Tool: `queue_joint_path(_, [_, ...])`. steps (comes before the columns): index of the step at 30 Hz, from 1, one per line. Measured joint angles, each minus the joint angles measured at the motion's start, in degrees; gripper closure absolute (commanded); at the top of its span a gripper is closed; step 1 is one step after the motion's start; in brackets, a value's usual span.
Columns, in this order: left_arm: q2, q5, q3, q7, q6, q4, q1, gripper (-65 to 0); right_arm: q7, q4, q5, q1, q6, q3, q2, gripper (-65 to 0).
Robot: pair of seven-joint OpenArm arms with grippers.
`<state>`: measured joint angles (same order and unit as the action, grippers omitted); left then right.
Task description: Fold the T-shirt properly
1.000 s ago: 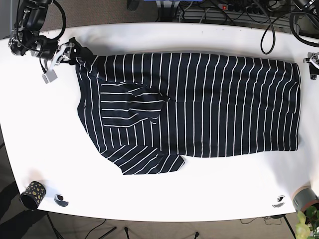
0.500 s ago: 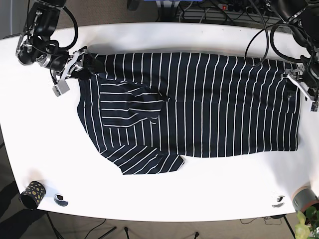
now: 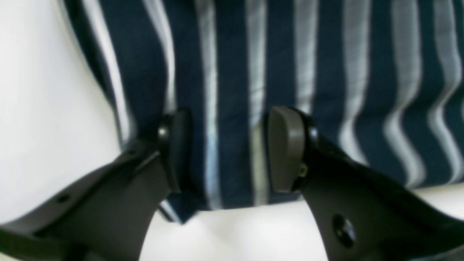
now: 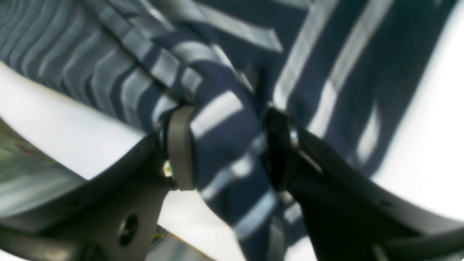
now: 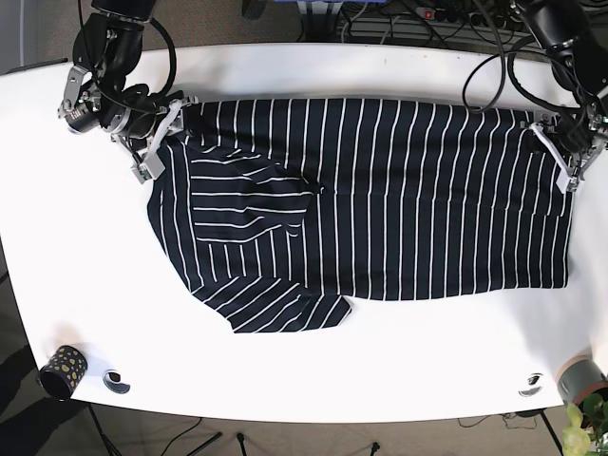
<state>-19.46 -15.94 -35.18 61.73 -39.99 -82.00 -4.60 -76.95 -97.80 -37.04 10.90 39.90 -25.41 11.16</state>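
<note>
The left pincer stands parted, its jaws straddling the hem corner of the T-shirt and closing on it. The right pincer is also parted, with a bunched fold of striped cloth between its jaws at the shoulder. The T-shirt lies spread flat across the white worktop, one sleeve folded inward.

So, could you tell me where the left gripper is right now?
In the base view the left gripper is at the right, over the T-shirt's upper right corner, jaws open astride the hem.
</note>
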Motion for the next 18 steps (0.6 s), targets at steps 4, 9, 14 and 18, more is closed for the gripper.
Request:
queue_joint_path(4, [-3.4,-0.7,-0.1,-3.1,-0.1,4.3,-1.0,-29.7,3.0,0.0,2.7,2.4,0.02,0.2,1.0,-27.6])
queue_joint_path(9, [-5.9,-1.5,0.0,-6.1,-0.1,4.5,-4.3,-29.7,4.8,-0.3,2.5,6.1,0.02,-0.2,4.8,-27.6])
queue_joint_path(14, [-6.4,-1.0,0.0,-5.7,-0.2,4.5,-4.0,-29.4,4.7,-2.3,2.3,9.6,0.17,-0.2,6.6,-27.6])
queue_joint_path(18, [-6.3,-0.6,-0.5,-5.4,-0.2,3.8,-4.1,-29.4,3.8,-6.5,3.5,12.0,0.07,-0.2,6.8,-27.6])
